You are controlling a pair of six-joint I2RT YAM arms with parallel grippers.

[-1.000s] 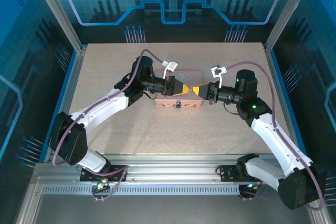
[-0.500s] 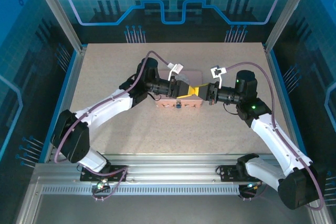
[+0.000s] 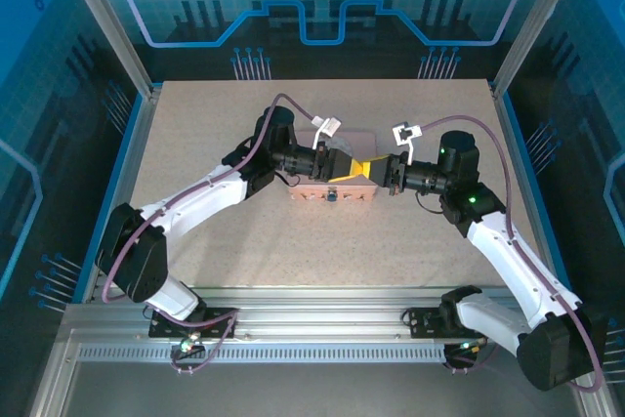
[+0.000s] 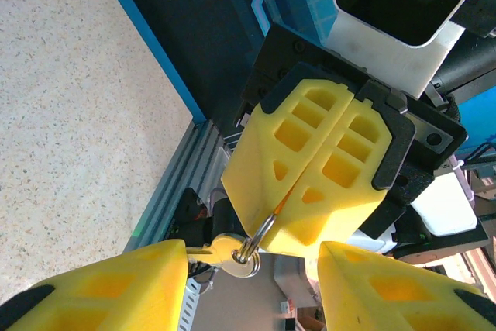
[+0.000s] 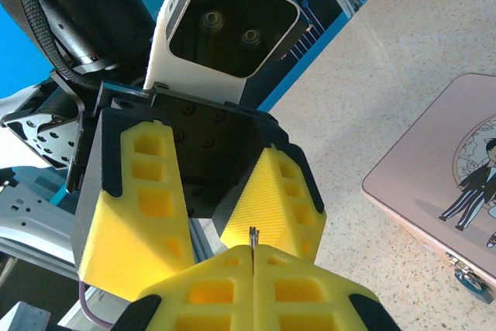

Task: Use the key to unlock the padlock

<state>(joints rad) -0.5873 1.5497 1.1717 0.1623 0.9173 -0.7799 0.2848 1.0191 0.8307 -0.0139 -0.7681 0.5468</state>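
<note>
R tool (image 5: 253, 257) is clamped tight on the key ring (image 4: 262, 236), w/ the key (image 4: 225, 253) dangling off it. L tool (image 5: 205, 215) faces it, fingers spread wide either side of the key. The padlock (image 5: 473, 282) hangs on the front of the pink tin (image 5: 434, 168) on the counter (image 3: 293, 241), under both tools.

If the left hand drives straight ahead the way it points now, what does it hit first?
Most likely the key ring and key hanging from the shut right hand, which sits directly in front of the open left hand. Depth is hard to judge.
</note>
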